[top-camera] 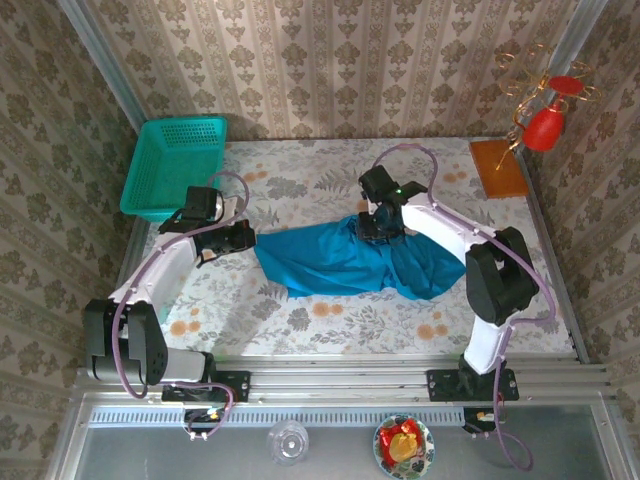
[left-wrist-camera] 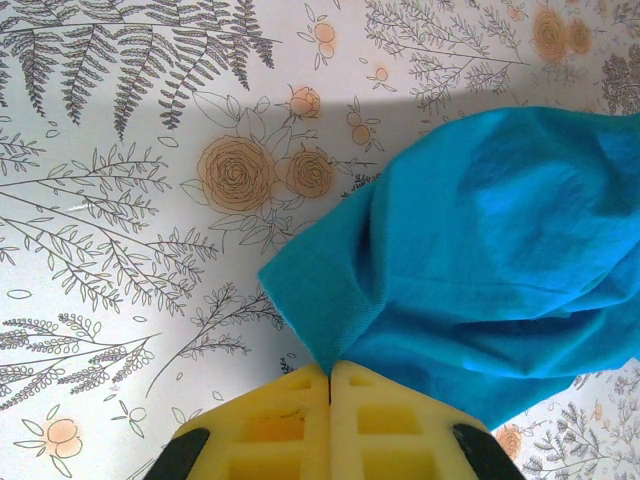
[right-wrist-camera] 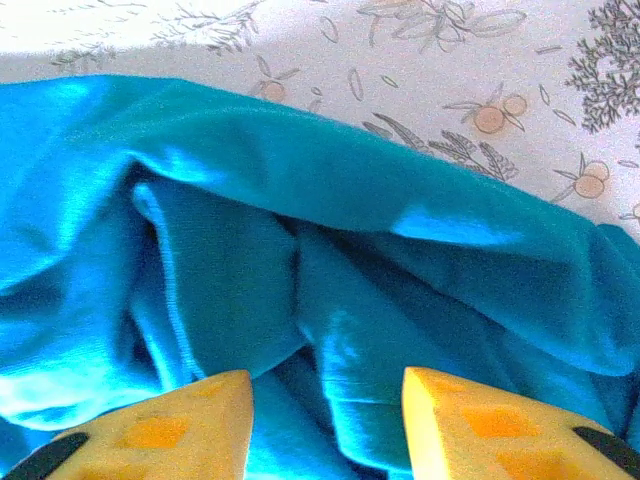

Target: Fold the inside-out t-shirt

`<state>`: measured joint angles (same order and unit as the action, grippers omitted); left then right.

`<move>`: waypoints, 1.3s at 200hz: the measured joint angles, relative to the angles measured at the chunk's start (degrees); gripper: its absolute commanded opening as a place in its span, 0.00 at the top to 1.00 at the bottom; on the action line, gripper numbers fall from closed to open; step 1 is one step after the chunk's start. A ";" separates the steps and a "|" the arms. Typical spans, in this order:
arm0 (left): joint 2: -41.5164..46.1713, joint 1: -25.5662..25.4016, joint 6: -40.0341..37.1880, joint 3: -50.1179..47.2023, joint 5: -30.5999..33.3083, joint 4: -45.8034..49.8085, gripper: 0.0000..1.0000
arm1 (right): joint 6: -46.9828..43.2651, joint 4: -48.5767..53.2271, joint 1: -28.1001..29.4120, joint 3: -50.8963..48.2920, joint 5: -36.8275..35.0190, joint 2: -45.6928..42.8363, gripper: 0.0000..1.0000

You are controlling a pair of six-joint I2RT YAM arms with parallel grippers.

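Observation:
The teal-blue inside-out t-shirt (top-camera: pixel 340 265) lies bunched across the middle of the flowered tablecloth. My left gripper (top-camera: pixel 248 240) sits at the shirt's left end. In the left wrist view its yellow fingers (left-wrist-camera: pixel 330 372) are pressed together, pinching a corner of the t-shirt (left-wrist-camera: pixel 480 250) between the tips. My right gripper (top-camera: pixel 376 228) hovers over the shirt's upper middle. In the right wrist view this gripper (right-wrist-camera: pixel 327 388) is open, its fingers apart just above the crumpled folds of the t-shirt (right-wrist-camera: pixel 300 200), with cloth lying under the gap.
A teal mesh basket (top-camera: pixel 175 165) stands at the back left. A wooden board (top-camera: pixel 497 167) lies at the back right under a red hanging ornament (top-camera: pixel 546 125). A glass (top-camera: pixel 288 440) and a bowl (top-camera: pixel 403 447) sit below the table's front rail.

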<state>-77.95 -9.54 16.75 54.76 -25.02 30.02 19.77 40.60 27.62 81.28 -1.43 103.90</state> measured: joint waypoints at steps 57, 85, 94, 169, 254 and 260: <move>0.00 0.00 0.02 0.00 -0.02 -0.02 1.00 | -0.61 0.13 1.73 1.68 -0.31 0.22 0.68; 0.00 0.00 0.02 0.00 -0.02 -0.04 1.00 | -1.22 0.33 1.79 3.54 -0.66 2.89 0.73; 0.00 0.00 0.02 0.00 -0.02 -0.02 1.00 | -1.38 0.39 1.79 3.91 -1.03 4.04 0.76; 0.39 1.68 0.02 0.00 -0.04 -0.04 1.00 | -1.81 1.75 1.90 4.50 -7.91 2.29 1.00; 7.32 8.37 0.50 6.67 -0.63 0.02 1.00 | -8.81 11.32 1.57 27.34 -22.40 -15.65 1.00; 7.67 9.05 0.68 7.43 -0.72 0.00 1.00 | -9.68 11.45 1.49 28.81 -23.93 -16.85 1.00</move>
<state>-70.28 -0.49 17.43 62.19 -25.74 30.02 10.09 52.05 29.10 110.08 -25.36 87.05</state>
